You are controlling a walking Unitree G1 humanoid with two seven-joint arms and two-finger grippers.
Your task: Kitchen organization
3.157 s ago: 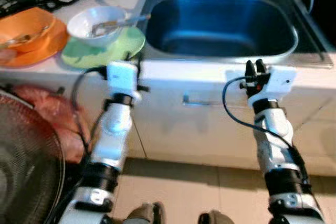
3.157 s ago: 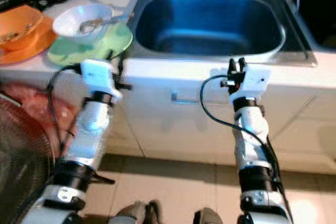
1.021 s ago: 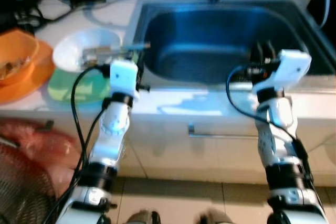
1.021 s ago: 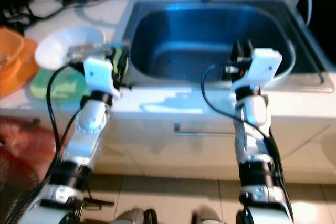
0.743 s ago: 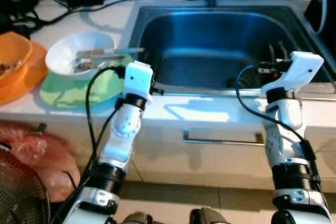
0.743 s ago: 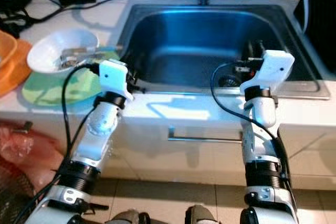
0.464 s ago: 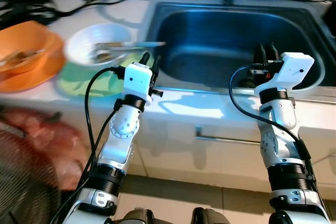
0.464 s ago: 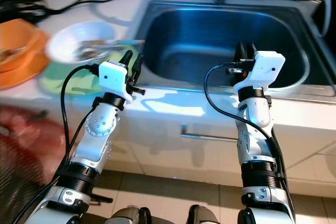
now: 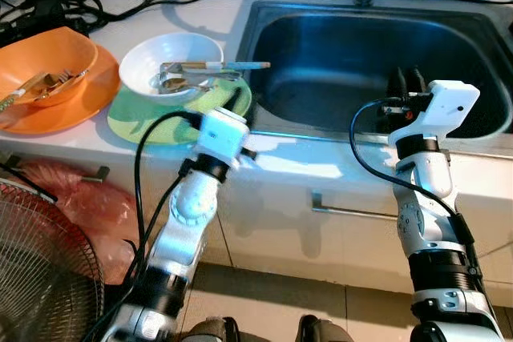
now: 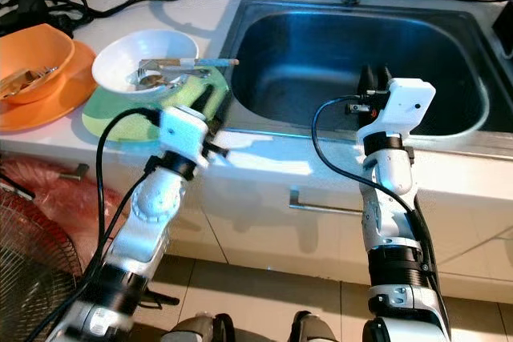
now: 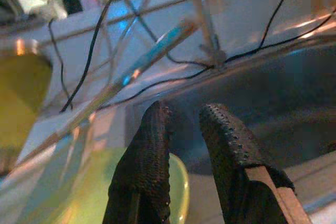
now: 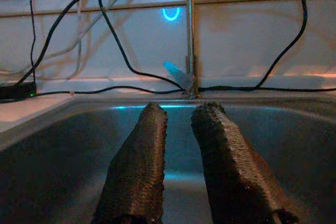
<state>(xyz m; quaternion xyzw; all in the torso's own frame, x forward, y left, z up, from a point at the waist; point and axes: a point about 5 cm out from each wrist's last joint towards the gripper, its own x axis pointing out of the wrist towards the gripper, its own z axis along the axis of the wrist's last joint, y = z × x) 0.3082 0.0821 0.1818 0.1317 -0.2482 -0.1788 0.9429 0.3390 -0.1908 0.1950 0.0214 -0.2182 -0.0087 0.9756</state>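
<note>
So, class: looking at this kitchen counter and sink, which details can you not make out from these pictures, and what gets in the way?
- Green plate: its near rim is covered by the left gripper in the left eye view.
- White bowl: the cutlery inside is too small to count.
- Sink: its drain sits behind the right gripper.
- Orange bowl: cut off by the left edge.
- Tap: its top runs out of the right wrist view.
</note>
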